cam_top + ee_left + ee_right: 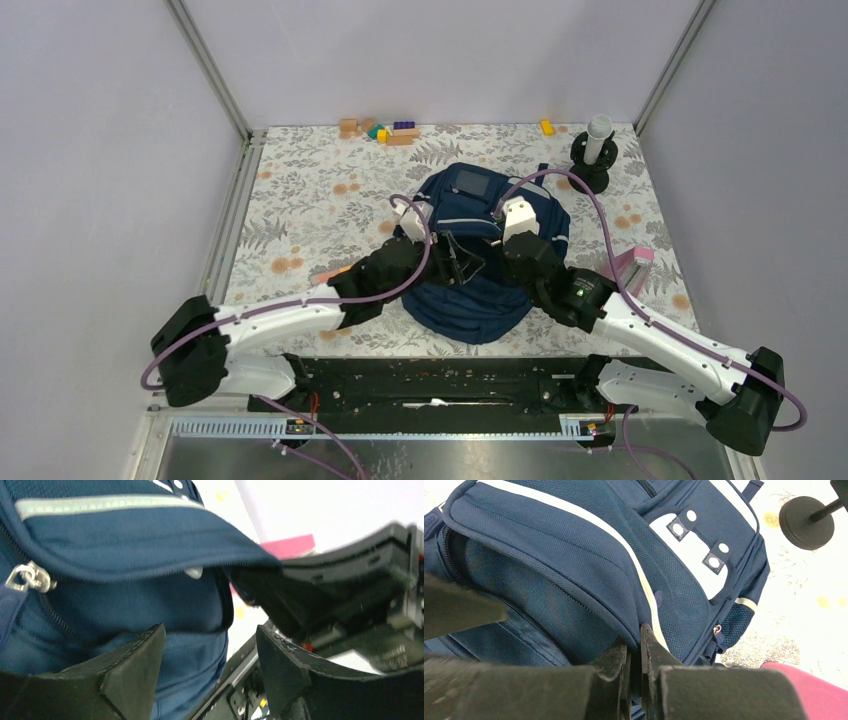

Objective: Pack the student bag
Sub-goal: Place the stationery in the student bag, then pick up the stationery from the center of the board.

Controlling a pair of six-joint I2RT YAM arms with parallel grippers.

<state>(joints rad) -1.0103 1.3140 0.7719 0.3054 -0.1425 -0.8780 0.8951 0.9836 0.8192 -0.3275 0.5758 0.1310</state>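
Note:
The navy student bag (478, 205) lies in the middle of the table, its opening held up by my right gripper only. My right gripper (636, 642) is shut on the edge of the bag's front flap (574, 555), beside the light stripe. It also shows in the top view (512, 250). My left gripper (210, 655) is open at the bag's left side, with blue fabric (125, 600) between and behind its fingers (130, 670). A metal zipper pull (27, 577) hangs at the left. The left gripper shows in the top view (440, 250).
Coloured blocks (385, 130) and a yellow block (547, 127) lie at the back. A black stand with a grey cylinder (595, 150) stands at the back right. A pink item (632, 265) lies right of the bag. An orange item (335, 272) lies by the left arm.

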